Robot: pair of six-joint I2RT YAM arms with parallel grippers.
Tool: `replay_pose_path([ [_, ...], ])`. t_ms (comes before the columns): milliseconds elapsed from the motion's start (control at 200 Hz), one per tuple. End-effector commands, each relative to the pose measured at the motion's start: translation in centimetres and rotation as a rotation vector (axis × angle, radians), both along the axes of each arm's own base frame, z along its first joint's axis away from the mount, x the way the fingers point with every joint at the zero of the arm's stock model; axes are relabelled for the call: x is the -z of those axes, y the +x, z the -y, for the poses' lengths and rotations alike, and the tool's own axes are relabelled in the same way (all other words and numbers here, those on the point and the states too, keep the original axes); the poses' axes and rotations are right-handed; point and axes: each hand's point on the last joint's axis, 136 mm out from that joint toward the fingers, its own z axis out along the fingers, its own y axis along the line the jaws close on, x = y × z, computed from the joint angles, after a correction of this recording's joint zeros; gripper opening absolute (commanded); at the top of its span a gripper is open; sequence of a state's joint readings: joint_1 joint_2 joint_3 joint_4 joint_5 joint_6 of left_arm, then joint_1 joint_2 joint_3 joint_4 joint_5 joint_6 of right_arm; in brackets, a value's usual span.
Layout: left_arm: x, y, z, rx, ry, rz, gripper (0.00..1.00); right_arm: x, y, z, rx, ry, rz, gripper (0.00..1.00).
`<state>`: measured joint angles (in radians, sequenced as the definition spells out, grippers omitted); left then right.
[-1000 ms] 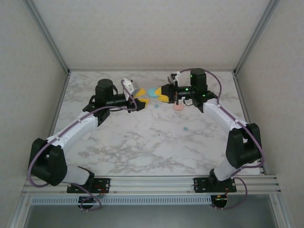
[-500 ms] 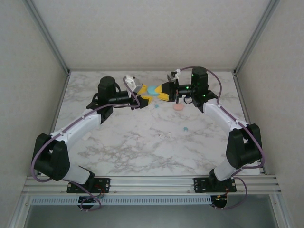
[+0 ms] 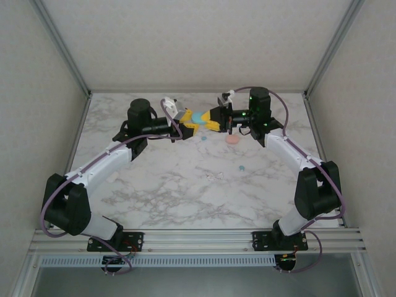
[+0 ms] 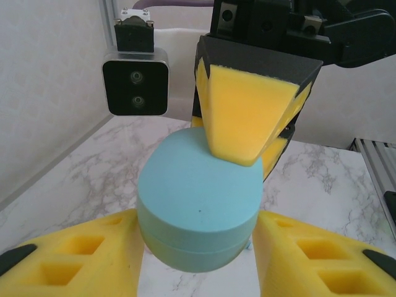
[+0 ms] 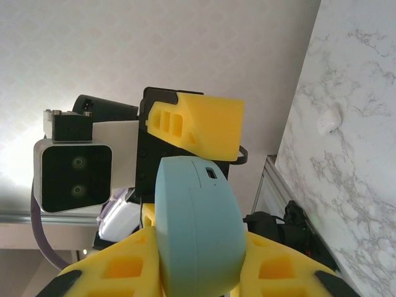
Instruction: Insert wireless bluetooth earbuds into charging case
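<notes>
Top external: marble desk (image 3: 185, 198), white walls (image 3: 185, 43); right claw (image 3: 210, 124) pinches the teal case (image 3: 198, 117); left claw (image 3: 187, 124) flanks it, grip I cannot tell.

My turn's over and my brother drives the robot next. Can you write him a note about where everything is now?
Left gripper: shut on the teal case, at its sides.
Right gripper: shut on that case too; it hangs above the table between them.
On the table: pink case, two teal earbuds, a white earbud.
Done: teal case lifted, lid looks closed.
To do: open it, put the earbuds in.
</notes>
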<state>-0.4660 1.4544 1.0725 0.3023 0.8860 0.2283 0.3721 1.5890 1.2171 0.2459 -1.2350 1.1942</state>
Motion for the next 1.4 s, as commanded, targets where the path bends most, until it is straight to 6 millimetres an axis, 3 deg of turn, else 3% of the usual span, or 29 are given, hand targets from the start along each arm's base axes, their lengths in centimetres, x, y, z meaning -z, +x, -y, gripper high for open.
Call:
replay_pose_path([
  [0, -0.7, -0.5, 0.9, 0.046, -0.006, 0.017, 0.48, -1.6, -1.0, -0.1, -0.035, 0.027, 0.049, 0.18],
  [310, -1.0, -0.7, 1.2, 0.057, -0.009, 0.022, 0.45, -1.3, -1.0, -0.2, -0.032, 0.023, 0.042, 0.19],
  [1141, -1.5, -1.1, 1.1, 0.054, -0.024, 0.038, 0.50, -0.9, -0.8, -0.4, -0.031, 0.019, 0.036, 0.19],
  [1391, -1.6, -1.2, 0.9, 0.054, -0.032, 0.040, 0.48, -1.2, -0.9, -0.3, -0.030, 0.023, 0.041, 0.19],
])
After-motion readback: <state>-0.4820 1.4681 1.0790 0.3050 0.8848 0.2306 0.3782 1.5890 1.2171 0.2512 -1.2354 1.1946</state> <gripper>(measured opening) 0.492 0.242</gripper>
